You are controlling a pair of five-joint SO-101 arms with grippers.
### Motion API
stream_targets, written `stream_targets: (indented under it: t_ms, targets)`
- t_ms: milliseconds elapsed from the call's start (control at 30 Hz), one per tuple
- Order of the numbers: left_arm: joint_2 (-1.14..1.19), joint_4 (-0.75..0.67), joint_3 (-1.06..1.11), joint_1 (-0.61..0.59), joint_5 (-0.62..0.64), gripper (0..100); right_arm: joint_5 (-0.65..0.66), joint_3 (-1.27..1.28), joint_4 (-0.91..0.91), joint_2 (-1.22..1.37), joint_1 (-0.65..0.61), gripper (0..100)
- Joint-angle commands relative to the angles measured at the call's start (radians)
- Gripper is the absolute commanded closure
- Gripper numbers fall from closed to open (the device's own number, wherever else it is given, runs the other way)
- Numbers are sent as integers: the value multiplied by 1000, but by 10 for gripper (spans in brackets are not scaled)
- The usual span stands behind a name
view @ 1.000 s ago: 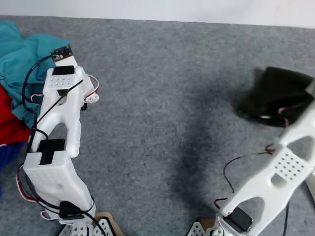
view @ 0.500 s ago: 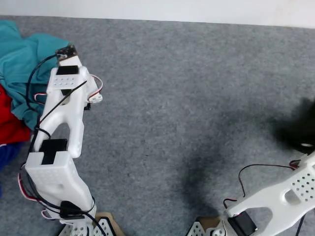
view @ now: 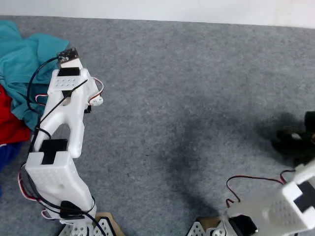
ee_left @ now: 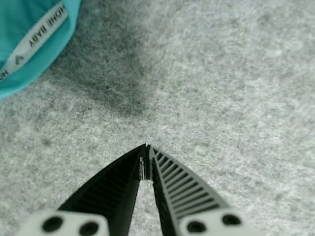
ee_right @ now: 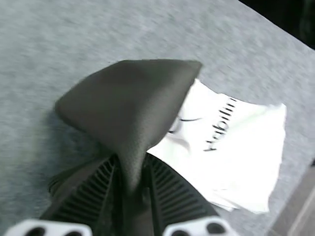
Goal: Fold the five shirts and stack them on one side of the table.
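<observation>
A pile of shirts lies at the table's left edge: teal (view: pixel 19 54) on top, red (view: pixel 10 118) below it, blue (view: pixel 4 157) at the front. My left gripper (ee_left: pixel 146 153) is shut with nothing in it, just above the grey felt beside the teal shirt (ee_left: pixel 29 39). My right gripper (ee_right: pixel 132 172) is shut on a fold of the black shirt (ee_right: pixel 133 98), whose white printed patch (ee_right: pixel 231 147) shows behind. In the high view the black shirt (view: pixel 293 142) hangs bunched at the far right edge.
Grey felt table (view: pixel 187 98) spreads between the arms. The left arm's white body (view: pixel 61 123) stretches from the front edge toward the pile. The right arm's base and red cables (view: pixel 256 196) sit at the front right.
The right arm has swung right and toward the front, carrying the black shirt from the right middle to the table's right edge. The left arm edged slightly to the right.
</observation>
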Motion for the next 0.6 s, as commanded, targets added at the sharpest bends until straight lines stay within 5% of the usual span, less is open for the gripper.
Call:
stream_targets:
  t_ms: [0,567]
  targets:
    - [-8,-11,-4,13,2,994,55,77,-93,-62,99,993]
    - [-8,-11,1,16,2,994,187,231,-288,-59,380,993]
